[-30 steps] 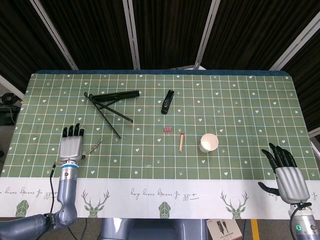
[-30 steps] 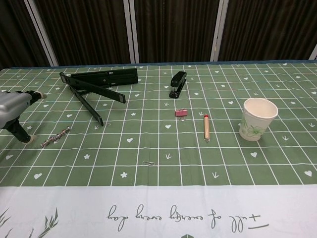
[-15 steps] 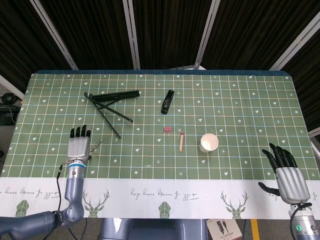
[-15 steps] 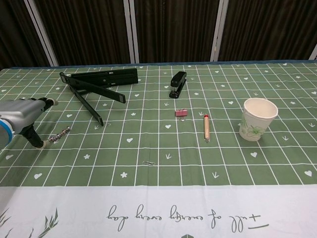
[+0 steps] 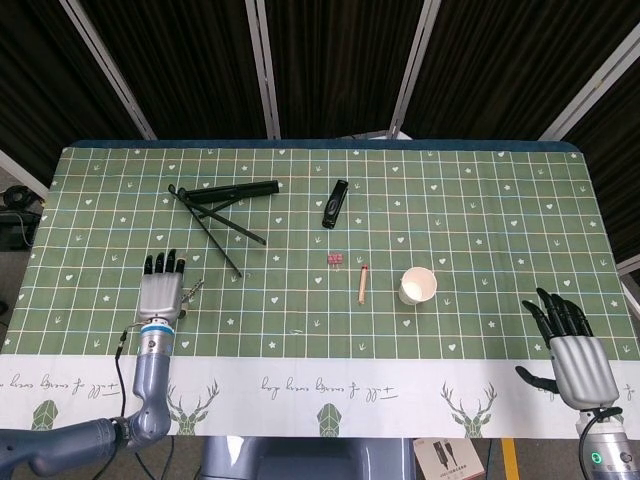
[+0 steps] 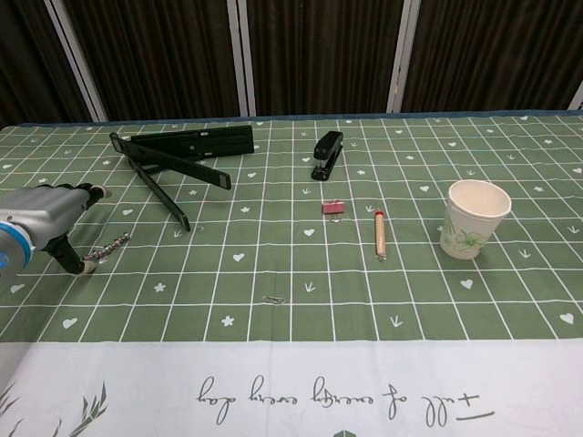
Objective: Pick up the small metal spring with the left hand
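The small metal spring [image 5: 193, 291] lies on the green gridded cloth at the left, slanted; in the chest view the spring [image 6: 113, 244] shows just right of my left hand. My left hand [image 5: 162, 291] hovers low beside it, on its left, with fingers straight and pointing away from me. In the chest view the left hand [image 6: 38, 218] has its thumb down at the spring's near end, and whether it touches is unclear. Nothing is held. My right hand [image 5: 571, 350] hovers open at the table's near right corner, far from the spring.
A black folding stand [image 5: 220, 203] lies behind the spring. Further right are a black stapler [image 5: 335, 203], a pink binder clip [image 5: 335, 260], a wooden stick [image 5: 363, 282] and a paper cup [image 5: 418, 286]. A paper clip [image 6: 272, 299] lies near the white front strip.
My left hand has moved slightly right, from just left of the spring to right beside it. The spring and my right hand have not moved.
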